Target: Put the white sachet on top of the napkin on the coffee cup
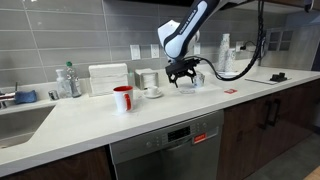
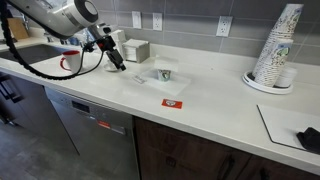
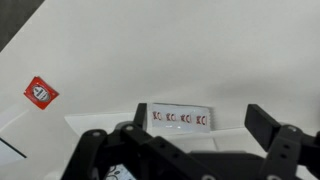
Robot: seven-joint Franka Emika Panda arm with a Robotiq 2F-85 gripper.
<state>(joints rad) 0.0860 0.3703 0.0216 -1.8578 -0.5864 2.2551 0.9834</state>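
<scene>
**Gripper** [image 3: 201,114]: jaws spread wide, holding nothing. In the wrist view its two fingers [image 3: 141,113] stand either side of the white sachet [image 3: 180,117]. In an exterior view the gripper [image 1: 181,76] hangs clear of the counter [image 1: 90,122].

**White sachet:** lies flat, below and to the right of the red packet [image 3: 40,92] in the wrist view, apparently on a pale sheet. It is small but can be picked out in the second exterior view.

**Handling (judged):**
- The sachet is very light, thin and limp, with a slick paper skin.
- It offers almost no height, so the fingertips must come down to the surface and pinch across its short width, on the two long edges.
- It may slide ahead of a finger or buckle as the jaws close.
- Once released onto a soft napkin, it could slip off.

**Coffee cup** [image 1: 152,90]: taken to be the pale cup on the far side of the gripper from the red packet, just beside the red mug [image 1: 122,98]. No napkin covers it.

**Room:**
- The counter around the red packet is bare, and in an exterior view the packet [image 2: 174,102] lies near the front edge.
- A small pale object [image 2: 164,75] stands just behind the packet.
- The red mug crowds one side of the cup.
- The stacked paper cups [image 2: 277,48] stand well beyond the red packet, out of the way.
</scene>
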